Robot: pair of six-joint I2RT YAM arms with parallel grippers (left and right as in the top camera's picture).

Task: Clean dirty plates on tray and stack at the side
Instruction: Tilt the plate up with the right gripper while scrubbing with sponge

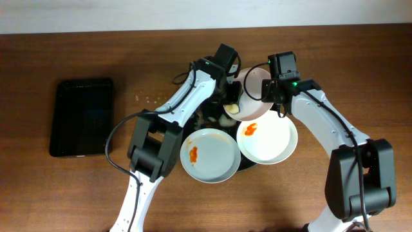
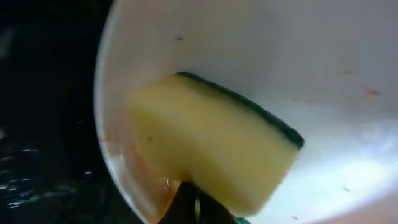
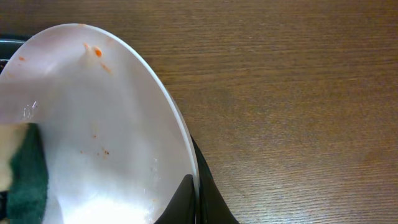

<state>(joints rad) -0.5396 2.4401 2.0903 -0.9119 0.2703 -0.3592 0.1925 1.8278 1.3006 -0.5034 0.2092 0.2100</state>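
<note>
Two white plates lie flat on the black round tray (image 1: 246, 165): one at front left (image 1: 207, 154) and one at right (image 1: 267, 138), each with a red-orange smear. A third plate (image 1: 254, 87) is held tilted above the tray's far side. My right gripper (image 1: 270, 90) is shut on its rim, which runs between the black fingers (image 3: 214, 205). My left gripper (image 1: 230, 104) is shut on a yellow sponge (image 2: 211, 149) with a green scouring side. The sponge presses against the inside of the held plate (image 2: 280, 62), near an orange film at its rim. A few red specks dot this plate (image 3: 99, 124).
A smaller black rectangular tray (image 1: 82, 116) sits on the brown wooden table (image 1: 360, 58) at far left. The two arms cross the table from the front edge and meet over the round tray. A few crumbs (image 1: 149, 98) lie between the two trays.
</note>
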